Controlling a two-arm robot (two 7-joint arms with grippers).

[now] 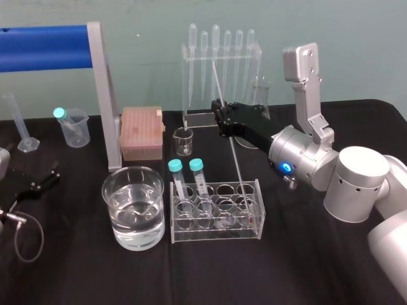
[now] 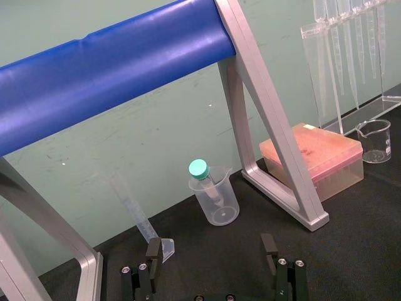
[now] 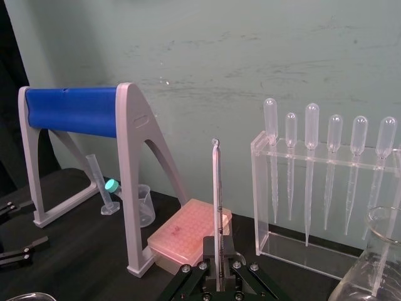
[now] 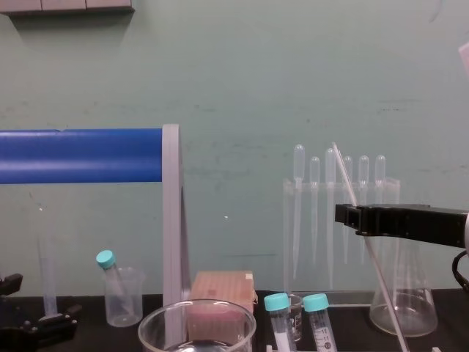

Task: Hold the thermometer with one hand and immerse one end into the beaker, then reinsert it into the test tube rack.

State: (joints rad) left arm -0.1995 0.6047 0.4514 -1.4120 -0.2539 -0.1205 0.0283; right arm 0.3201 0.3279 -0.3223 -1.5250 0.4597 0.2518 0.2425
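The thermometer (image 1: 238, 166) is a long thin glass rod leaning with its lower end in the clear test tube rack (image 1: 216, 232); its top rises in front of the pipettes. My right gripper (image 1: 222, 117) reaches in from the right and is shut on the thermometer (image 3: 217, 207) partway up, with both fingers (image 3: 207, 266) against the rod. In the chest view the gripper (image 4: 350, 215) crosses the slanted thermometer (image 4: 381, 282). The beaker (image 1: 133, 206), wide and half full of water, stands left of the rack. My left gripper (image 2: 211, 251) rests open at the table's left edge.
Two teal-capped tubes (image 1: 187, 181) stand in the rack's left holes. Behind are a pipette stand (image 1: 219, 79), a conical flask (image 1: 261, 95), a small glass beaker (image 1: 183, 141) and a pink tip box (image 1: 141, 132). A blue-barred frame (image 1: 105, 95), plastic beaker (image 1: 73, 127) and measuring cylinder (image 1: 19, 124) stand left.
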